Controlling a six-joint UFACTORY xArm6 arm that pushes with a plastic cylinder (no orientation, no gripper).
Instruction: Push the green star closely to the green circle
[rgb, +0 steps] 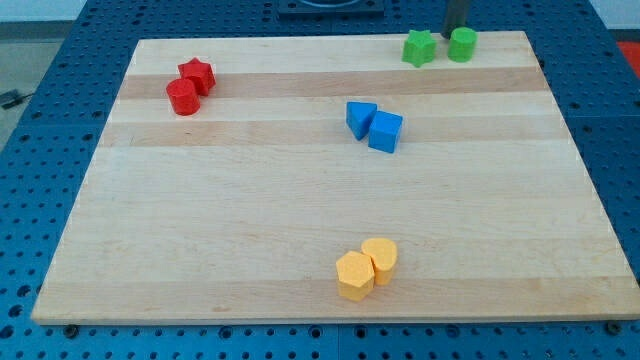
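The green star (420, 48) lies near the top edge of the wooden board, right of centre. The green circle (462, 44) lies just to its right, with a narrow gap between them. My dark rod comes down from the view's top, and my tip (449, 34) sits just behind the gap between the two green blocks, close to the circle's upper left side.
A red star (198, 75) and a red circle (183, 97) touch at the upper left. A blue triangle (361, 118) and a blue cube (385, 131) touch near the centre. Two yellow blocks (379, 259) (354, 276) touch at the bottom. The board edge (330, 40) runs behind the green blocks.
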